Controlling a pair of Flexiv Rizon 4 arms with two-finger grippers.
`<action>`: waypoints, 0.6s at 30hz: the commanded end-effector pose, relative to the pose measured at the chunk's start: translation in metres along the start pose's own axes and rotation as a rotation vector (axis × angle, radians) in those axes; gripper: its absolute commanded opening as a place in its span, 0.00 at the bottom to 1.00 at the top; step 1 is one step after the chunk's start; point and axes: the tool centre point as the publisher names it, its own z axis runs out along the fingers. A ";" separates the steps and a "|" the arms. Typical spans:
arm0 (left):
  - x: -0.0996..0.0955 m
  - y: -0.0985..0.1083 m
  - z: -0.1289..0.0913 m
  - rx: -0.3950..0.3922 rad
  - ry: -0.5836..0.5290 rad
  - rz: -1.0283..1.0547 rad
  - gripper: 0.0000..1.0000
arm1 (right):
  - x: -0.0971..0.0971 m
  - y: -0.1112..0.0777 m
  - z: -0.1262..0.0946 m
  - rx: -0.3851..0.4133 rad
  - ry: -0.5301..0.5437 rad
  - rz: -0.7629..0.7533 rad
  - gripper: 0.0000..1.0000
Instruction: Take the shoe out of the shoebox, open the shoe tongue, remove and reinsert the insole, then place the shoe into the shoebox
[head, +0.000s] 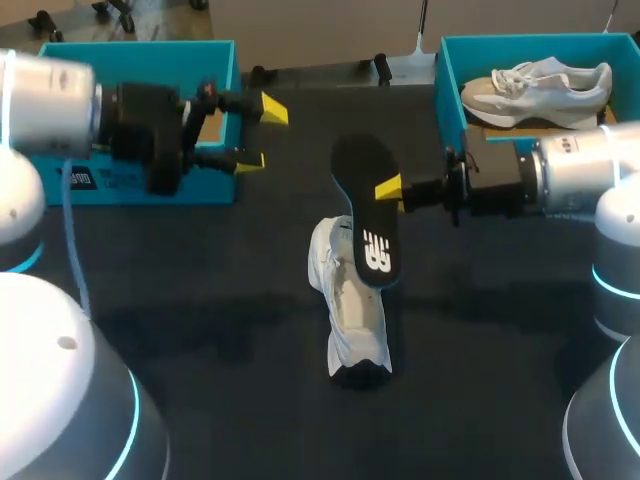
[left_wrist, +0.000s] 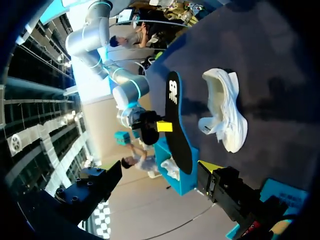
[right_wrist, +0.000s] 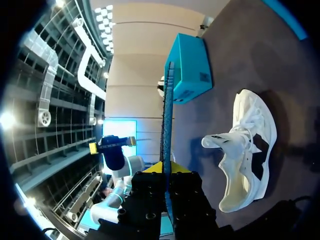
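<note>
White shoe (head: 350, 300) stands upright on the dark table (head: 200, 300), heel toward the camera. Just above it hangs the black insole (head: 368, 215) — pinched at one edge between the fingers of the right gripper (head: 390, 188). Farther back, the left gripper (head: 260, 135) hovers with fingers spread wide beside the left shoebox (head: 215, 60) — the right shoebox (head: 455, 60) holds a second shoe (head: 540, 90).

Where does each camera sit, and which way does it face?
Head view: above and behind, looking down at the table; left pincer open, right pincer gripping the insole.
Left wrist view: behind its own open pincer, facing the shoe and the right pincer.
Right wrist view: behind its own pincer, facing along the insole toward the left pincer.
All share shoe and insole.
</note>
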 end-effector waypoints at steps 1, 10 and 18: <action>-0.006 0.008 0.000 0.046 0.060 -0.001 1.00 | 0.001 -0.002 0.000 -0.004 -0.004 0.001 0.00; -0.040 0.023 0.006 0.096 0.120 0.022 1.00 | 0.001 -0.002 0.000 -0.004 -0.004 0.001 0.00; -0.083 0.020 0.033 0.304 0.502 -0.028 1.00 | 0.001 -0.002 0.000 -0.004 -0.004 0.001 0.00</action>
